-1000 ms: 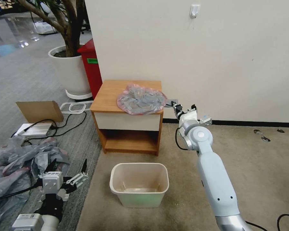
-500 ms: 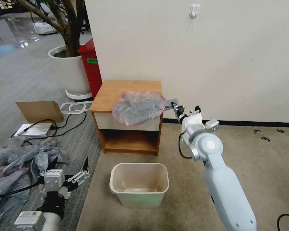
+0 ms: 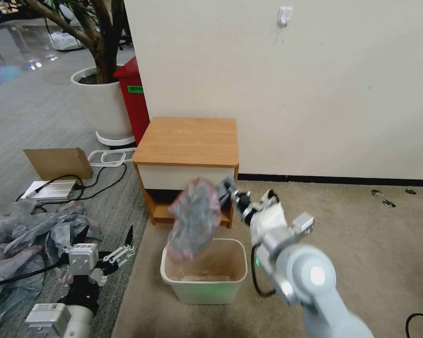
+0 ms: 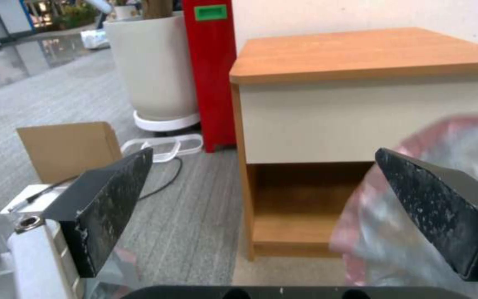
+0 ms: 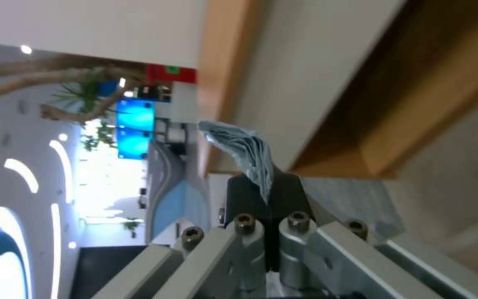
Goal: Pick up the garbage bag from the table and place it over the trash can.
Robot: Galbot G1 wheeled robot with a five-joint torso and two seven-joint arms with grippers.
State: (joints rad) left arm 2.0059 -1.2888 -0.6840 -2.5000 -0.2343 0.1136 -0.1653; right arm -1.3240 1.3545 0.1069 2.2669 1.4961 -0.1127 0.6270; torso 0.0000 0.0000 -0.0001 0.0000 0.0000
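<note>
Even, diffuse indoor light; shadows are soft, darkest inside the table's (image 3: pixel 187 143) lower shelf. Motion blur smears the garbage bag (image 3: pixel 192 217) and the right gripper (image 3: pixel 228 188) pinching it; in the right wrist view the folded plastic between the closed jaws stays fairly sharp. Beyond those jaws, bright ceiling lamps and a blue screen glare. The polished floor far behind reflects light.

We see the table (image 3: pixel 185 141) with its top bare, so there is free room above it. The trash can (image 3: pixel 203 272) is open at the top, but the garbage bag (image 3: pixel 192 218) hangs over its left part, between it and the table front. Left of the can, the left gripper (image 3: pixel 112 256) and plastic sheeting (image 3: pixel 23 234) occupy the floor.
</note>
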